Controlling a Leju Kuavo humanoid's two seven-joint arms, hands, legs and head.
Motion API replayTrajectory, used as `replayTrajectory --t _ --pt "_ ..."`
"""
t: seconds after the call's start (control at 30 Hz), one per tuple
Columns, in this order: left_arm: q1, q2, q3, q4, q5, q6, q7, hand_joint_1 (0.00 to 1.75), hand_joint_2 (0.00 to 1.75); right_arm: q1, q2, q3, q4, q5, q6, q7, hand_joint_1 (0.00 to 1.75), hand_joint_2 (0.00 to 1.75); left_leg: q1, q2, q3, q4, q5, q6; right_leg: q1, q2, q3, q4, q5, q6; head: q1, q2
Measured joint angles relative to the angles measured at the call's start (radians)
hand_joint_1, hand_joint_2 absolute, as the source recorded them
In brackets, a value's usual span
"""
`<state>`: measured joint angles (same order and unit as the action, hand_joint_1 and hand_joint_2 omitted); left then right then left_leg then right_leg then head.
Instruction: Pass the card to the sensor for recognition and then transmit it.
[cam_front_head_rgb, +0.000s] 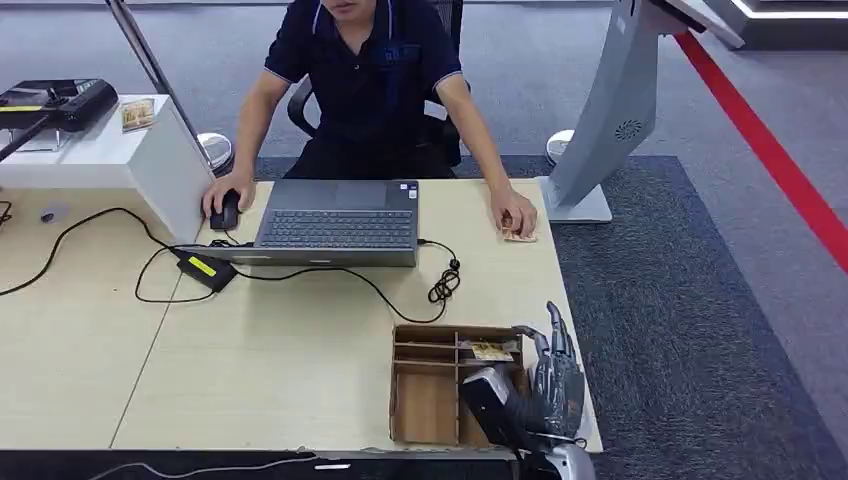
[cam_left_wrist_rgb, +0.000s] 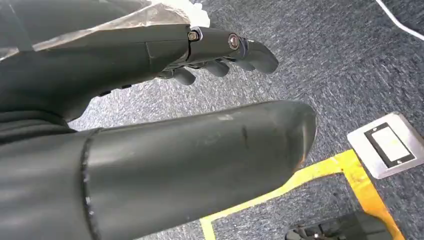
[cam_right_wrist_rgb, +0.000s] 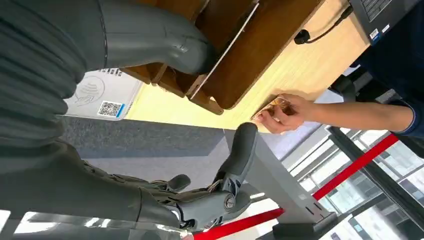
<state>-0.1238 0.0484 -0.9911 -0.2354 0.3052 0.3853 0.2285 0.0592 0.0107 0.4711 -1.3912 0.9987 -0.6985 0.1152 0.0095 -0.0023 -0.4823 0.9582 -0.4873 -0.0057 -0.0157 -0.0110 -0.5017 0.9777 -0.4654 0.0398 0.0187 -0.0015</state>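
**Stage: pre-grasp, card not yet lifted**

R hand (cam_front_head_rgb: 553, 372) at tray (cam_front_head_rgb: 425, 405), 3 o'clock side; fingers apart, holding nothing. Card (cam_front_head_rgb: 491, 350) lies in tray's 1 o'clock compartment. L hand (cam_left_wrist_rgb: 220, 55) hangs over carpet, fingers loosely spread, empty. Remaining, by judgement: grasp, sensor pass, handover to person (cam_front_head_rgb: 365, 80).

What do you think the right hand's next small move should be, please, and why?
Probably ease the right hand toward the card in the wooden organizer and close the fingers on it: the hand holds nothing, its fingers are apart beside the tray, and the card stands in its compartment.
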Motion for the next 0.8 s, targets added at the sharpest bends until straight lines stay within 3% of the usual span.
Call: replayTrajectory --t 0.47,0.8 --pt "0.000 0.000 0.000 0.000 0.000 0.001 0.000 0.00 0.00 0.000 0.000 0.000 0.001 -0.004 0.000 0.000 0.87 1.75 0.000 0.000 0.000 0.000 0.000 0.000 0.000 0.000 0.000 0.000 0.000 0.000 0.000 0.000" --pt "0.000 0.000 0.000 0.000 0.000 0.001 0.000 0.00 0.00 0.000 0.000 0.000 0.001 -0.009 0.000 0.000 0.79 1.75 0.000 0.000 0.000 0.000 0.000 0.000 0.000 0.000 0.000 0.000 0.000 0.000 0.000 0.000"
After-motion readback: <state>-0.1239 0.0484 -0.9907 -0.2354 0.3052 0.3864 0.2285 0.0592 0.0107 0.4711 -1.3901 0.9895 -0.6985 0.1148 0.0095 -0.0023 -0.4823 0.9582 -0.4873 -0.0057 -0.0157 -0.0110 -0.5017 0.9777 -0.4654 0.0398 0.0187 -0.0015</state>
